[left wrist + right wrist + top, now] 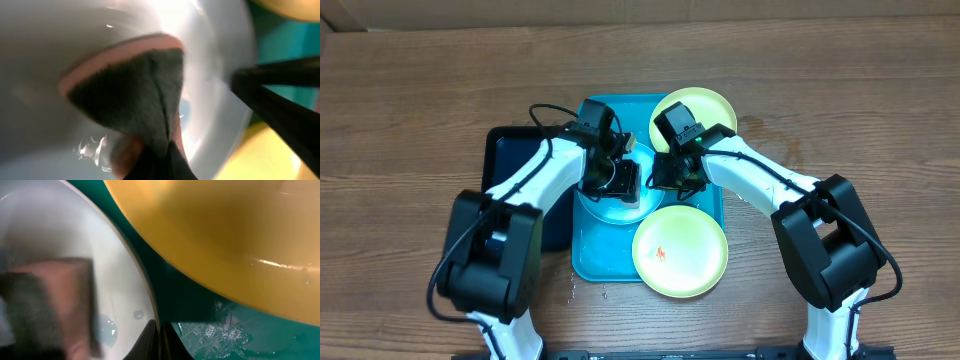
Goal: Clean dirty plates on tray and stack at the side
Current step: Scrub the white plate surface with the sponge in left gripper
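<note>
1. Three plates on the one turquoise tray (pixel 595 258): far lime plate (pixel 696 108), near lime plate (pixel 685 262), blue plate (pixel 607 212) (whitish centre). One dark tray (pixel 515 160) sits on the worktop (pixel 410 110).
2. Only overhead shows the orange smear (pixel 661 253). The wrist views show the pink-grey sponge (pixel 135 85) on the wet blue plate.
3. Left fingers (pixel 620 185) pinch the sponge; right fingers (pixel 670 180) nip the blue plate's rim.

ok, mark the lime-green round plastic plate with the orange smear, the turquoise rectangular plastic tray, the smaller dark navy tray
Smeared lime-green plate (pixel 685 250), overhead, its centre.
Turquoise tray (pixel 595 256), overhead, bare floor, lower-left in frame.
Dark navy tray (pixel 507 158), overhead, bare upper-left area.
</note>
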Available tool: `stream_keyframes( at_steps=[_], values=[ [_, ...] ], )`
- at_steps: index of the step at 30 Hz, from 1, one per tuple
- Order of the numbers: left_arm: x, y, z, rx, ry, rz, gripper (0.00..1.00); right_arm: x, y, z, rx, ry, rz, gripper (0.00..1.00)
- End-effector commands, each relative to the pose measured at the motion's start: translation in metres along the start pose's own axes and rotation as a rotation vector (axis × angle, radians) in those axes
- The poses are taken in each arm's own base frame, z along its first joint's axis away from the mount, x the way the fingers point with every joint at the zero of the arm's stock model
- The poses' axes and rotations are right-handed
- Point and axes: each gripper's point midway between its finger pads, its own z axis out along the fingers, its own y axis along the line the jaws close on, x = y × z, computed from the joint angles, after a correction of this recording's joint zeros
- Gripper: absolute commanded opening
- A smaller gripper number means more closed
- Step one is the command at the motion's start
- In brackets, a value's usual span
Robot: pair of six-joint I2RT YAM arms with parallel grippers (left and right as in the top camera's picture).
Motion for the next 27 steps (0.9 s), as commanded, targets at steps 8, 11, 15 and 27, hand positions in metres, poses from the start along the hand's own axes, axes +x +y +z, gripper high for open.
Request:
stream_keyframes(
  at_steps=[8,11,15,27],
  values=[
    [-0.022,0.043,-0.063,-0.296,-0.178,-0.036,0.04,0.003,0.002,0.002,-0.007,0.006,-0.007,0.04],
    [-0.010,0.050,-0.039,-0.301,-0.117,-0.054,0.04,0.003,0.002,0.002,-0.006,0.007,-0.007,0.04],
    [0.009,0.059,0.000,-0.316,-0.002,-0.088,0.04,0.003,0.002,0.002,-0.006,0.006,-0.007,0.04],
    [-0.006,0.000,-0.008,-0.018,-0.011,-0.043,0.04,0.002,0.003,0.002,-0.009,0.003,-0.008,0.04]
  ],
)
